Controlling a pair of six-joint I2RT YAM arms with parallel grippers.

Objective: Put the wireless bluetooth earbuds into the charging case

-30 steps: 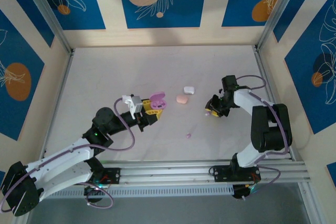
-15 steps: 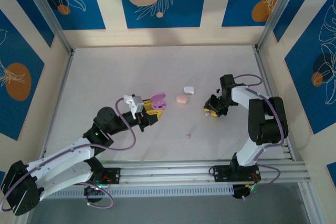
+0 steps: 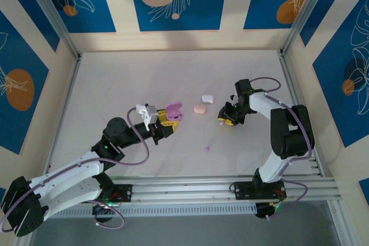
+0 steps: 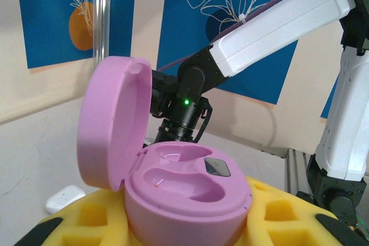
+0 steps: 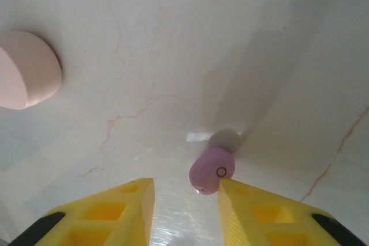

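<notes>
Top external view: over the last second the right gripper (image 3: 226, 117) had slid leftward across the table (image 3: 115, 84), toward the left gripper (image 3: 168, 121), and a purple bud (image 3: 221, 123) at its tip had travelled with it. The left arm had hardly shifted.

In the right wrist view that bud (image 5: 212, 170) lay against the inner face of the right finger (image 5: 259, 217), while the other finger stood clear of it. The jaws were narrowly apart, the gap wider than the bud. Whether the bud was being carried or only pushed along the table could not be told.

The left gripper was closed on the purple case (image 4: 184, 200), which sat between its yellow fingers (image 4: 277, 217) with the lid (image 4: 112, 122) swung up. Both wells looked empty, so no bud was seated yet.

A second bud (image 3: 207, 149) lay loose on the table nearer the arms, well apart from both grippers. A pink case (image 3: 199, 109) and a white case (image 3: 207, 99) lay closed between the two grippers.

The shift probably meant the bud was being brought toward the open case. The loose contact suggested it could roll away before reaching a well.
</notes>
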